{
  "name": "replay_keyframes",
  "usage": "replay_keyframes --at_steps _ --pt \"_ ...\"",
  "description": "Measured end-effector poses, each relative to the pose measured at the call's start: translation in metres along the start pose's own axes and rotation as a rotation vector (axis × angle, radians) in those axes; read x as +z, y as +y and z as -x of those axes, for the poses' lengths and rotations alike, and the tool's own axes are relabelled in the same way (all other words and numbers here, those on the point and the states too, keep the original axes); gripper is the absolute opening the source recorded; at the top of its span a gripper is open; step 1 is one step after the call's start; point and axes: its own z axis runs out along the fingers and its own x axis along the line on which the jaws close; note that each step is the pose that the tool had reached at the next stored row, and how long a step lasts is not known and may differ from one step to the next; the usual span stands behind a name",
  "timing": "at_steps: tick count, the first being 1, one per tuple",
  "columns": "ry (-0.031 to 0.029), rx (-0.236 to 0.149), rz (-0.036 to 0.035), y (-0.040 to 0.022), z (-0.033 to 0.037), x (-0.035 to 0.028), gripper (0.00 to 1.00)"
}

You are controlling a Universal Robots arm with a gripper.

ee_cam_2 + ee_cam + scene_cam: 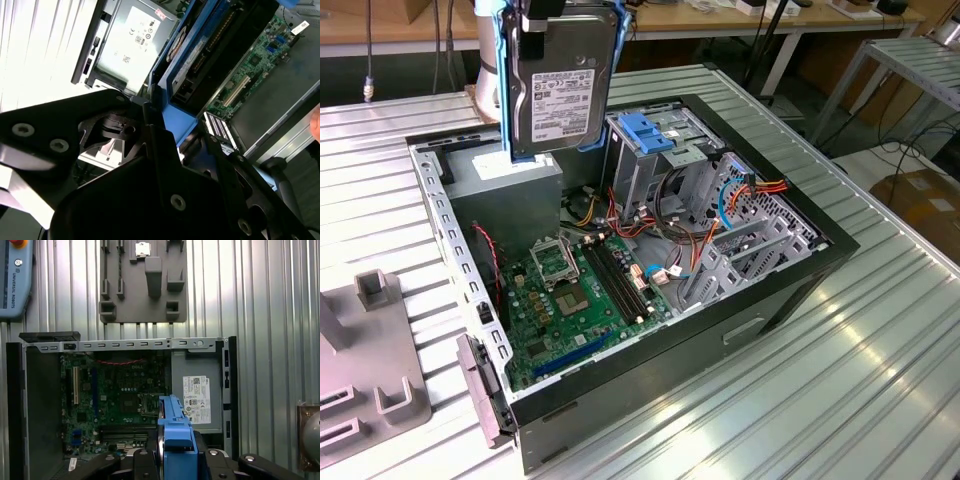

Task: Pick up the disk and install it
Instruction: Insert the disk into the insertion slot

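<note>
Exterior view: my tool (542, 18) grips the disk (560, 90) upright, long axis vertical. The drive cage (645, 150) lies lower, toward the exterior view's right.

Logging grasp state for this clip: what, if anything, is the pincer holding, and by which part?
The disk, clamped by the pincer at its upper end, at the blue rail; it hangs upright.

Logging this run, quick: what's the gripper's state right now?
Gripper: closed on the disk, holding it in the air above the open computer case.
</note>
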Motion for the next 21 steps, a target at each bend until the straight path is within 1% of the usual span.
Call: replay_keyframes --at_steps 8,17,21 --pt "0.0001 0.000 0.0000 -0.0003 -0.0070 0.0000 0.37" --pt "0.0000 0.000 0.0000 -0.0006 -0.0168 0.0001 0.37" --pt "0.0000 0.000 0.0000 -0.0009 -0.0221 0.0001 0.37"
